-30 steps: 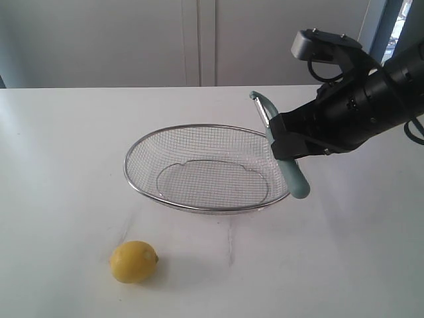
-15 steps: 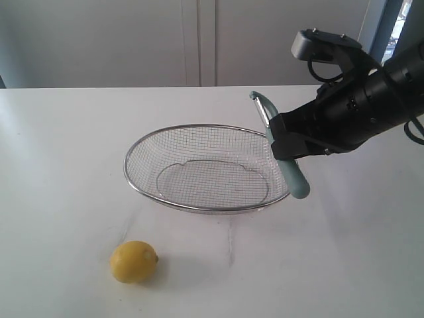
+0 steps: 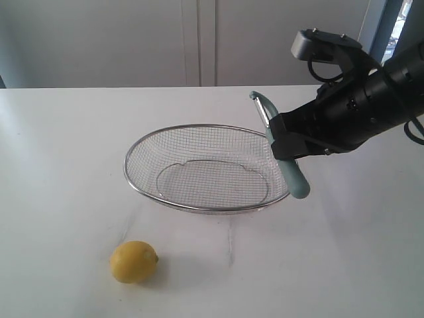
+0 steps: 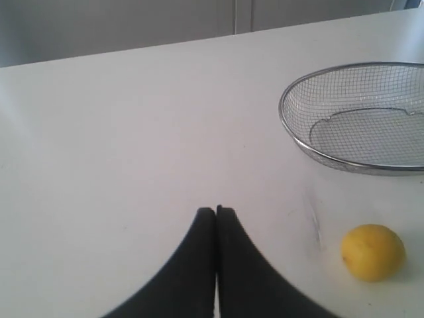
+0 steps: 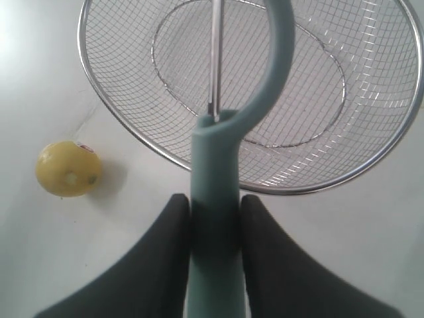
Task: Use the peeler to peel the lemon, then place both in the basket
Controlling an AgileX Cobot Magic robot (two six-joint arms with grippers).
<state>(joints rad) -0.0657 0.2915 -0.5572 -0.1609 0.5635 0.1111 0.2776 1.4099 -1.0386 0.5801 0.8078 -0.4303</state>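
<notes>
The yellow lemon (image 3: 134,262) lies on the white table near the front left, also showing in both wrist views (image 4: 372,252) (image 5: 67,168). The silver wire-mesh basket (image 3: 199,131) stands empty at mid-table (image 4: 291,129) (image 5: 132,136). My right gripper (image 3: 283,142) hovers over the basket's right rim, shut on the teal handle of the peeler (image 3: 295,179), whose metal head points up and away (image 5: 216,152). The black fingers (image 5: 173,218) press the handle from both sides. My left gripper (image 4: 216,211) is shut on nothing, above bare table left of the lemon; it is out of the exterior view.
The white table (image 3: 66,146) runs back to a pale wall with cabinet doors (image 3: 199,40). A faint scuff mark (image 3: 230,242) lies on the table in front of the basket.
</notes>
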